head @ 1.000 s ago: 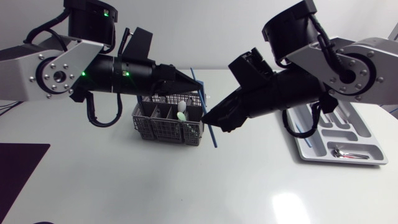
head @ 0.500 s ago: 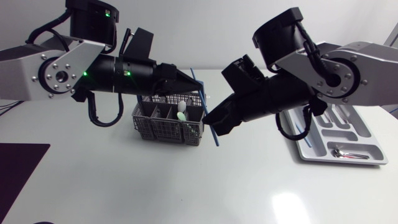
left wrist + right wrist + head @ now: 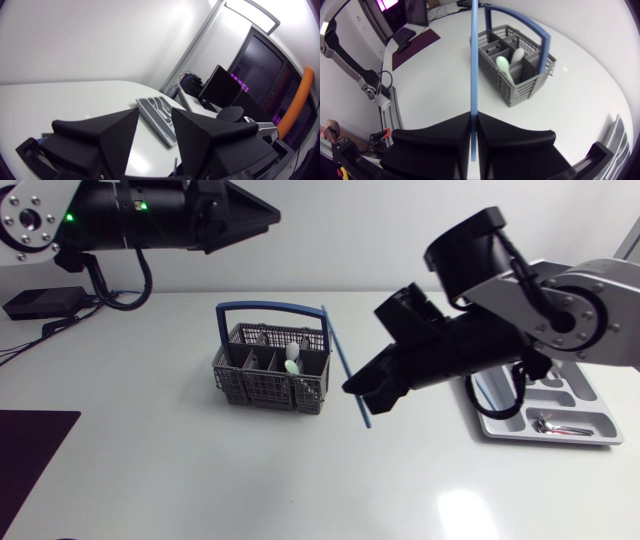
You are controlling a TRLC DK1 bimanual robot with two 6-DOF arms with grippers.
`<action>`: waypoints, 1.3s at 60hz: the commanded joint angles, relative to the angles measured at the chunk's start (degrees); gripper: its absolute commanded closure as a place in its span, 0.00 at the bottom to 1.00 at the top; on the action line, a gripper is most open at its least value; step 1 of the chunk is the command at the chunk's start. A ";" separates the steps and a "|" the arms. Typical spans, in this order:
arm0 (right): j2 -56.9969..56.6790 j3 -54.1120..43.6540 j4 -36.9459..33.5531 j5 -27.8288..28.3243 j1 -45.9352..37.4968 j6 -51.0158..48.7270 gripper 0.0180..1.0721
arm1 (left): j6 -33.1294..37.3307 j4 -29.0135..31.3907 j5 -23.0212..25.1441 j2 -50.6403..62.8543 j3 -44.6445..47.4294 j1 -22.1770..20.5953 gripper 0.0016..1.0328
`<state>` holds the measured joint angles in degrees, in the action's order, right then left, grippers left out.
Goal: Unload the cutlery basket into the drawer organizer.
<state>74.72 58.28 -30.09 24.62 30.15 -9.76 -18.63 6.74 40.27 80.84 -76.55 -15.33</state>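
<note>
left arm (image 3: 150, 225) black, green LEDs | right arm (image 3: 585, 315) silver-grey, black cables

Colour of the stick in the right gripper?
Blue. The stick shows best in the right wrist view.

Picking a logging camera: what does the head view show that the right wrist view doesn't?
Head only: the black left gripper, and silver cutlery in the pale plastic drawer organizer. Right wrist only: black fingers pressing the thin blue rod from both sides. Both: the right gripper, that rod, and the grey mesh cutlery basket with blue handle.
</note>
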 commanded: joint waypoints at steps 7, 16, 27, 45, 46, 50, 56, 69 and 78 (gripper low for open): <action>-5.20 -3.53 -1.29 -1.07 -14.77 -2.81 0.94 | 7.56 7.85 -2.04 -0.33 0.97 2.68 0.51; -3.26 -4.93 0.20 -4.32 -29.10 -6.50 0.94 | 14.06 13.82 -8.02 0.11 3.60 0.22 0.51; 4.56 -4.58 5.48 -9.42 -40.26 -8.08 0.94 | 16.35 18.57 -16.37 3.71 4.48 -4.88 0.54; 18.97 -1.15 8.73 -15.04 -47.29 -7.64 0.93 | 15.91 20.59 -21.55 8.99 6.42 -8.49 0.55; 19.50 -0.98 8.82 -15.13 -47.47 -7.64 0.92 | 15.82 20.59 -21.64 9.07 6.42 -8.49 0.55; 21.96 -0.10 9.17 -15.74 -48.08 -7.47 0.91 | 15.64 20.85 -22.43 10.13 6.42 -8.66 0.55; 25.74 1.31 9.70 -15.92 -48.52 -7.12 0.85 | 15.21 21.38 -22.69 11.97 5.71 -9.19 0.55; 26.09 1.13 9.78 -16.80 -48.26 -6.59 0.27 | 14.50 21.29 -22.96 15.67 4.57 -9.63 0.55; 23.10 -0.27 9.52 -17.77 -47.38 -6.32 0.12 | 13.80 20.15 -23.84 17.16 3.69 -9.19 0.59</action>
<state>100.16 58.83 -20.62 7.53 -17.96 -16.73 -3.40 27.16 17.10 96.49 -71.46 -24.56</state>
